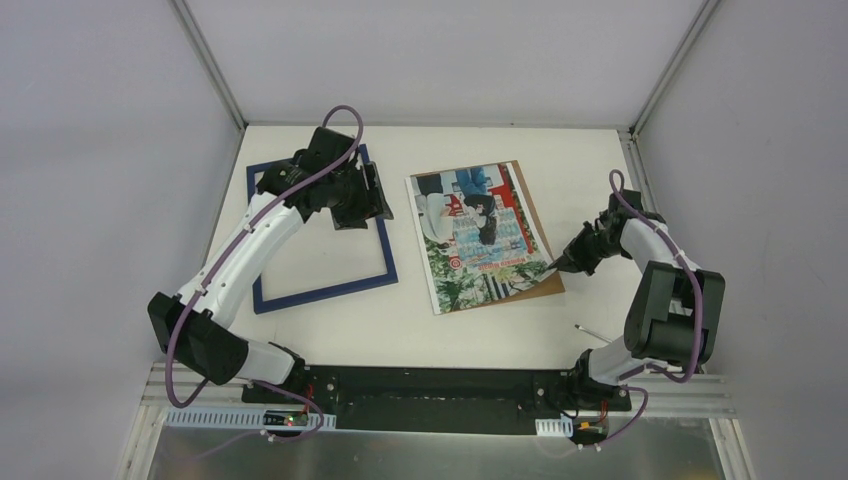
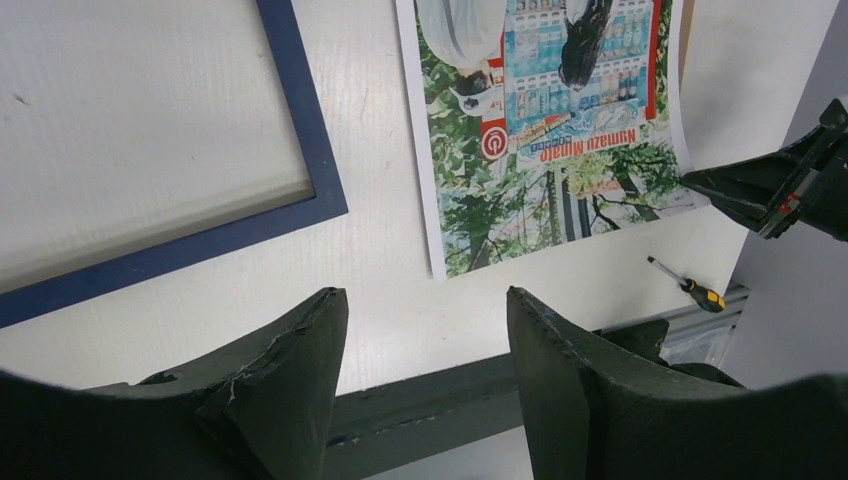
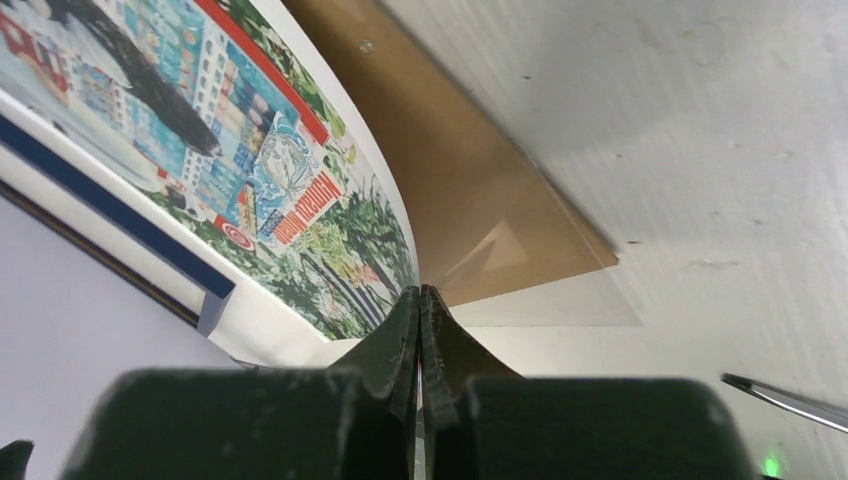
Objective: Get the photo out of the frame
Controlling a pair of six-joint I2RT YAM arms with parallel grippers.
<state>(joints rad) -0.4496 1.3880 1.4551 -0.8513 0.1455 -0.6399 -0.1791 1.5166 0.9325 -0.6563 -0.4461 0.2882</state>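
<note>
Black right fingers [image 1: 556,264], pressed together, clamp the photo [image 1: 478,235] at its four-o'clock corner, curling it off the brown backing board [image 3: 480,190]. Peel low and slow toward three o'clock, I'd say. Farther at ten o'clock, left fingers [image 1: 365,205] gape empty over the frame [image 1: 320,289].

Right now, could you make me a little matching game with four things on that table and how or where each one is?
Things:
1. frame
2. photo
3. brown board
4. screwdriver

Descriptions:
a. lies under the photo
b. dark-blue rim, furthest left of the four
c. one corner pinched in the shut right tool
d. small, with a black and yellow handle

Pairs: 1-b, 2-c, 3-a, 4-d
</note>
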